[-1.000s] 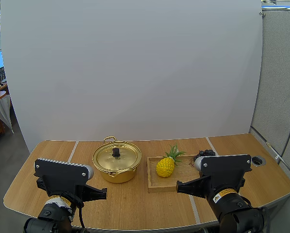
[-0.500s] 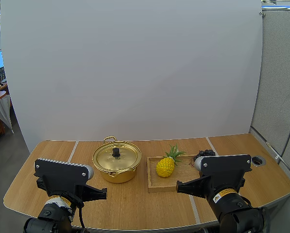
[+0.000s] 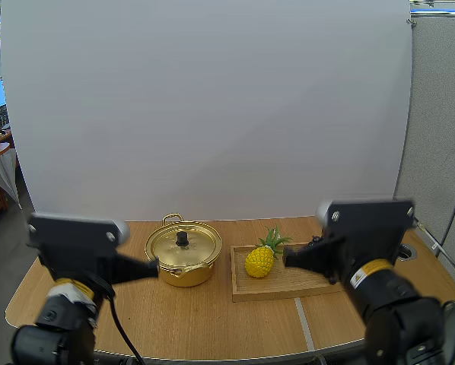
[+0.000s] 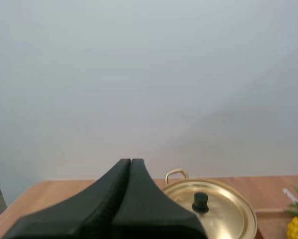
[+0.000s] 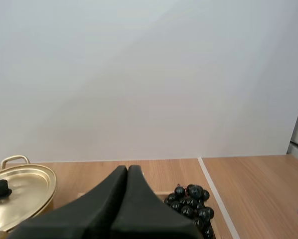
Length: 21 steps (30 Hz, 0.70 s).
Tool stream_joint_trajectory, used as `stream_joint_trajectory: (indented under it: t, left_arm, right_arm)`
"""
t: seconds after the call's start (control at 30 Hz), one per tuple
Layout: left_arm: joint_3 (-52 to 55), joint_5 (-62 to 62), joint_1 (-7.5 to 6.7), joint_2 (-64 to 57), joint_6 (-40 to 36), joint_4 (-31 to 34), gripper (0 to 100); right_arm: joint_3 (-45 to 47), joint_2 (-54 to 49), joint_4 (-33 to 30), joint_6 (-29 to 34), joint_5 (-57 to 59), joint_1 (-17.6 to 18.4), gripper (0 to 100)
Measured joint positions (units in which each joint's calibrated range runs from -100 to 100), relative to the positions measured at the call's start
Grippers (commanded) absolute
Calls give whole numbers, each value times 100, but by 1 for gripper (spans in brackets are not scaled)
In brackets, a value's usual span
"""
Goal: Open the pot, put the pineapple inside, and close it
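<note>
Left gripper (image 3: 153, 268) first: both black fingers are pressed flat together into one dark wedge with nothing in them, clear as day in the left wrist view (image 4: 130, 160). From above, its tip points at the left side of the gold pot (image 3: 183, 255), and I can't tell how much air is between them. The right gripper (image 3: 286, 258) looks the same, fingers squeezed together and empty (image 5: 127, 168). It hangs over the right half of the wooden tray (image 3: 265, 293), with its tip aimed at the pineapple (image 3: 259, 261) from the right.

The pineapple is on the left part of the tray, apart from both grippers. Its long axis runs diagonally: the yellow body is toward the table's near edge, and the green crown (image 3: 275, 238) points at the far edge and a bit to the right. I honestly can't say if it's lying flat or leaning.

The pot sits just left of the tray, around the middle of the table (image 3: 212, 319) and a little left of centre. The lid (image 3: 197, 245) is on, with its black knob (image 3: 182, 238) sticking straight up in the centre and a loop handle (image 3: 173, 218) on the far side. The left wrist view also shows the knob (image 4: 200, 200) on the lid, past the fingertips.

A bunch of dark grapes (image 5: 191, 199) lies at the tray's far right corner, just beyond the right gripper's tip.
</note>
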Motion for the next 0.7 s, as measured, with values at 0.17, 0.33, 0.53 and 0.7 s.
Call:
stream_joint_trajectory:
  t: [0.17,0.33,0.53,0.7]
  left_arm:
    - [-1154,-77,0,-12,-234,0,0]
    - [-1938,-74,0,-12,-245,0,0]
    - [-2824,796,0,-25,-255,0,0]
    - [-3113,1370,0,-25,-267,0,0]
  right_arm:
    - [-1739,-16,12,0,1227,0,0]
    - [-2515,-16,50,0,1340,0,0]
    - [-2973,-26,71,0,2044,0,0]
    - [-3180,-26,73,0,2806,0,0]
